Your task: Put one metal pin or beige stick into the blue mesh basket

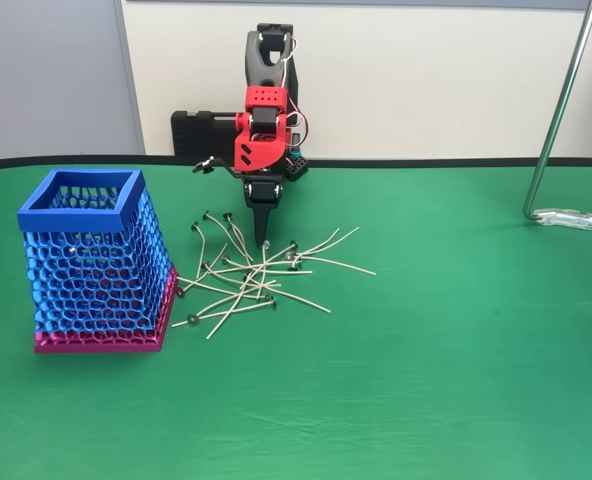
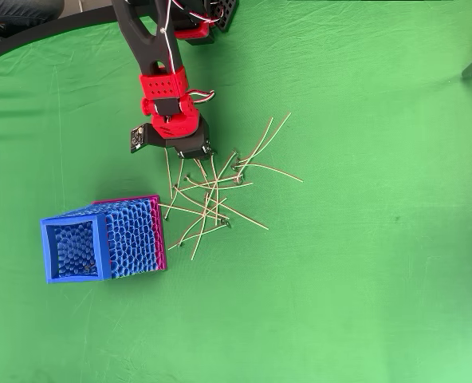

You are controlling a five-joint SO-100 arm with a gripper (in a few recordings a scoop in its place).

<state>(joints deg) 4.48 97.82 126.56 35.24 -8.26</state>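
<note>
Blue mesh basket (image 1: pixel 94 255) standing upright on green surface (image 1: pixel 446 380); honeycomb plastic walls, solid square rim, wider magenta base. In overhead view, basket (image 2: pixel 100 238) at lower left, interior apparently bare, though mesh obscures the bottom.

Loose heap of thin, slightly curved beige sticks (image 1: pixel 246 280) with small round grey metal heads, criss-crossed, lying just right of basket base; in overhead view same heap (image 2: pixel 212 195) spread between basket and arm, nearest pieces close to magenta edge.

Fingers (image 1: pixel 262 232) black, tapering, pointed down at a tilt over rear of heap, tips at or just above the sticks. Appear drawn together to a single point, a stick's metal head right at the tips. In overhead view, fingers (image 2: pixel 198 153) visible just below red-and-black wrist housing.

Surface covered in smooth green cloth, faintly creased. Pale wall panels behind; chrome tube stand (image 1: pixel 561 120) at right.
</note>
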